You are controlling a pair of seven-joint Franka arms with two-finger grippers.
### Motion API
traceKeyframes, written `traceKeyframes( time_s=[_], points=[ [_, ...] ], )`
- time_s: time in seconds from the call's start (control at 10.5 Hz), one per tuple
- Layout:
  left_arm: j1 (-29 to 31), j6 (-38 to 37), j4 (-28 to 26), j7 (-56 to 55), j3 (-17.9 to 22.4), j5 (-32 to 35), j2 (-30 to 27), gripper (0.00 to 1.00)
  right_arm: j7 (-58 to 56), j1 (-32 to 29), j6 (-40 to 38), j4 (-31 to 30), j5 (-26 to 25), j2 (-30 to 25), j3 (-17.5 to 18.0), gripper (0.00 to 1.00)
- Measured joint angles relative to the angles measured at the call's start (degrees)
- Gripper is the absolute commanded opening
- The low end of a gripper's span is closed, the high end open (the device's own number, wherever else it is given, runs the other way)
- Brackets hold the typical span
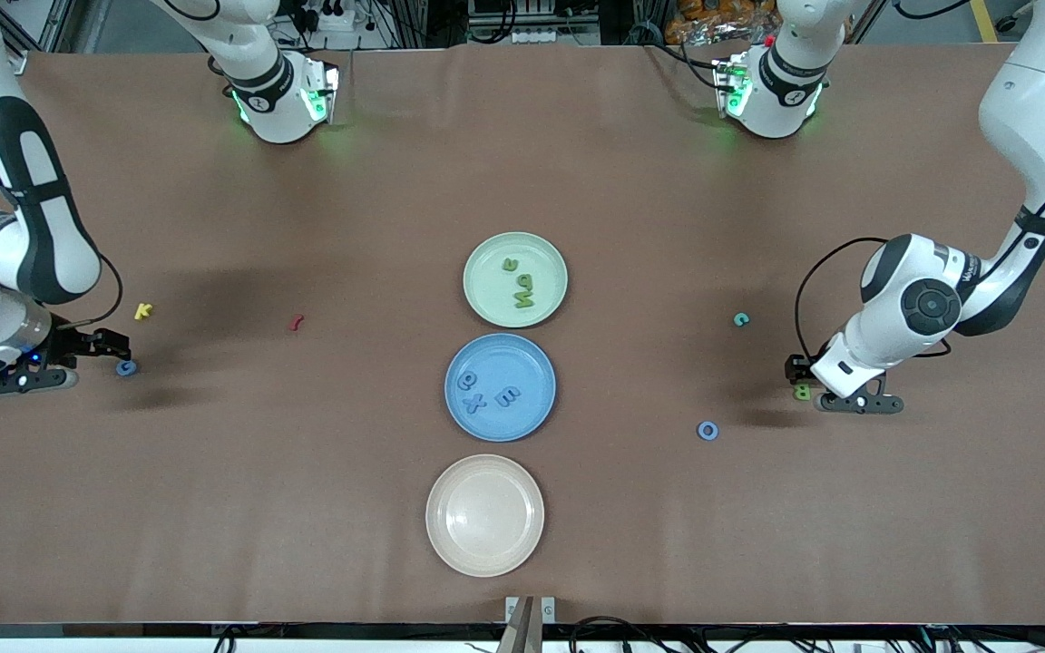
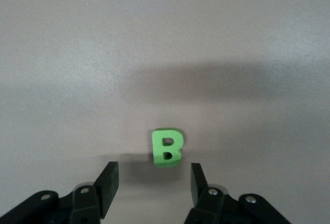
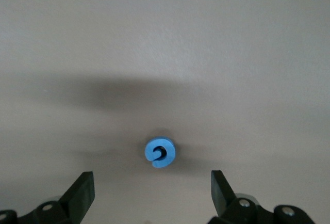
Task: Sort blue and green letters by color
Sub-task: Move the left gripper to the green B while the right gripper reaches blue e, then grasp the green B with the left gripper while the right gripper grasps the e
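Front view: three round plates lie in a row on the brown tabletop [image 1: 577, 163]. The green plate [image 1: 486, 308] holds green letters [image 1: 521, 292] (their shapes hard to read), the blue plate [image 1: 532, 413] holds blue letters [image 1: 486, 390], and the cream plate [image 1: 484, 515] is nearest the camera. Toward the left arm's end lie a teal letter [image 1: 741, 319], a blue O [image 1: 708, 430] and a green B [image 1: 800, 393], the last partly hidden by the left end effector [image 1: 804, 376]. In the left wrist view the B [image 2: 167, 147] lies flat, just ahead of the moderately spread fingers [image 2: 109, 182], untouched. Toward the right arm's end lie a yellow letter [image 1: 143, 311], a dark-red letter [image 1: 297, 321] and a blue G [image 1: 126, 367]. The right end effector [image 1: 114, 349] is low beside the G; in the right wrist view its fingers [image 3: 82, 193] stand wide, the G [image 3: 160, 153] ahead of them. The tabletop is matte and cloth-like; cables run along its edges.
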Motion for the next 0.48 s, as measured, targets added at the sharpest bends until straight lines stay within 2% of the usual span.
traceKeyframes(
  time_s=[0.29,0.48],
  points=[
    [-0.2,0.1,1.2,0.0,0.1,0.4,1.5,0.59,-0.1,-0.1,6.2,-3.1,-0.3,1.7,-0.2,1.0],
    [-0.4,0.1,1.5,0.0,0.1,0.4,2.0,0.52,0.0,-0.1,9.6,-3.6,-0.3,3.4,-0.2,1.0]
  ],
)
